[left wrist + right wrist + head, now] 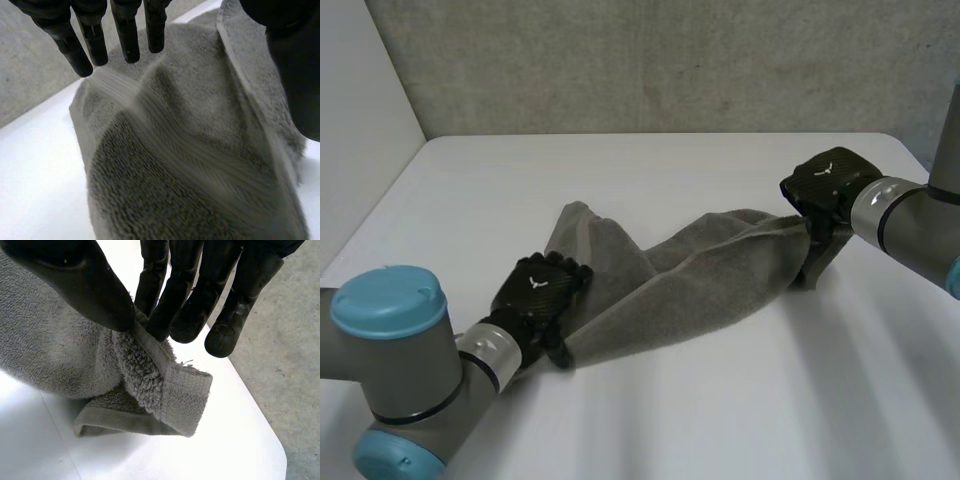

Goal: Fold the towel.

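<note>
Right hand [828, 185]: thumb and fingers [185, 295] closed in a pinch on one corner of the towel [690, 275], the hem folded between them and the corner raised off the table [740, 400]. Left hand [542, 290]: set on the towel's opposite end, fingers [127, 35] straight and slightly spread, cloth lying under the palm; the thumb sits beside the hem, possibly touching it, though contact is not clear. Towel: grey terry, rumpled, drawn out between the two hands, with a loose fold lying just beyond the left hand's fingertips. Table: white, beneath both hands.
</note>
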Available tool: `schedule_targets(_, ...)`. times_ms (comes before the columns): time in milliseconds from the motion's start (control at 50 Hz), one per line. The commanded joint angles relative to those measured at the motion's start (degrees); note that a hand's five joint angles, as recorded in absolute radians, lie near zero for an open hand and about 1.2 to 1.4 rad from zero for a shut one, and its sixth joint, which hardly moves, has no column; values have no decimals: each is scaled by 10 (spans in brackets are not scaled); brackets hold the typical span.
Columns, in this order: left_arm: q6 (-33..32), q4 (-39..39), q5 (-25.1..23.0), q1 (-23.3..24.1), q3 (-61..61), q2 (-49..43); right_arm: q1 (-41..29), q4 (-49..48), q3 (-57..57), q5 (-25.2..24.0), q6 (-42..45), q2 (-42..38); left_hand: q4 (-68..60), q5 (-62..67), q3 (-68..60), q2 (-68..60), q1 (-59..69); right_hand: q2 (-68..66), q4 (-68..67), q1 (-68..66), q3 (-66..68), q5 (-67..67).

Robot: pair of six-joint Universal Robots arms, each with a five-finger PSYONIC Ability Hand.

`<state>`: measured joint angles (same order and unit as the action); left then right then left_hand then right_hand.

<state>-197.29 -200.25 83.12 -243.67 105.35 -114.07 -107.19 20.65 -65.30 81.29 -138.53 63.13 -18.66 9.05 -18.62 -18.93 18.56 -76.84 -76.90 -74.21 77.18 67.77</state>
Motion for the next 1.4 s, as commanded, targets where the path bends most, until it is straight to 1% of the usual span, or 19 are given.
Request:
schedule_targets(20,0,-1,18,5,-8,-24,0,-15,-22,-2,0,2,-58,54,-59,-56,59,-32,-31,-58,28,22)
schedule_targets(160,1,1,18,9,-15,-35,1,-18,-27,-2,0,2,-151,147,-151,-148,152,-32,-31,-58,28,22)
schedule_targets(260,5,6,18,22,-15,-31,1,-18,-27,-1,0,2,-421,417,-422,-418,422,-32,-31,-58,28,22)
schedule_targets(320,10,8,18,26,-15,-29,1,-19,-28,-1,0,2,-471,467,-471,-468,472,-32,-31,-58,28,22)
schedule_targets(360,25,14,18,29,-14,-26,1,-18,-29,-2,0,2,-598,594,-598,-595,599,-32,-31,-58,28,22)
schedule_targets(380,33,16,18,29,-14,-26,1,-19,-30,-2,0,2,-613,609,-614,-611,614,-32,-31,-58,28,22)
schedule_targets(600,41,19,5,28,-16,-34,1,-19,-34,-2,0,2,-613,609,-614,-611,614,-32,-31,-58,28,22)
schedule_targets(720,43,17,-24,-11,-41,-2,0,-22,-29,-1,0,12,-613,609,-614,-611,614,-32,-31,-58,28,22)
schedule_targets(740,43,17,-25,-35,-47,25,1,-28,-26,-1,-2,28,-613,609,-614,-611,614,-32,-31,-58,28,22)
schedule_targets(840,46,2,-25,-72,-60,135,5,-60,-18,-5,-30,130,-613,609,-614,-611,614,-32,-31,-58,28,22)
schedule_targets(880,51,-4,-24,-77,-69,168,11,-68,-12,-14,-49,165,-613,609,-614,-611,614,-32,-31,-58,28,22)
schedule_targets(920,61,-9,-24,-80,-77,199,32,-62,9,-52,-88,212,-613,609,-614,-611,614,-32,-31,-58,28,22)
schedule_targets(980,87,-15,-27,-88,-90,246,44,-48,19,-74,-97,221,-613,609,-614,-611,614,-32,-31,-58,28,22)
schedule_targets(1020,104,-17,-31,-103,-95,270,72,16,42,-114,-97,226,-613,609,-614,-611,614,-32,-31,-58,28,22)
schedule_targets(1040,104,-17,-31,-103,-96,270,72,17,42,-114,-97,227,-613,609,-614,-611,614,-32,-31,-58,28,22)
schedule_targets(1080,107,-11,-38,-120,-95,271,95,93,61,-143,-89,220,-613,609,-614,-611,614,-32,-31,-58,28,22)
schedule_targets(1160,106,-9,-47,-122,-83,256,100,138,57,-154,-53,200,-613,609,-614,-611,614,-32,-31,-58,28,22)
schedule_targets(1280,94,-8,-51,-122,-62,163,97,156,54,-141,47,133,-613,609,-614,-611,614,-32,-31,-58,28,22)
schedule_targets(1400,65,-10,-52,-122,-69,87,78,151,51,-110,44,96,-613,609,-614,-611,614,-32,-31,-58,28,22)
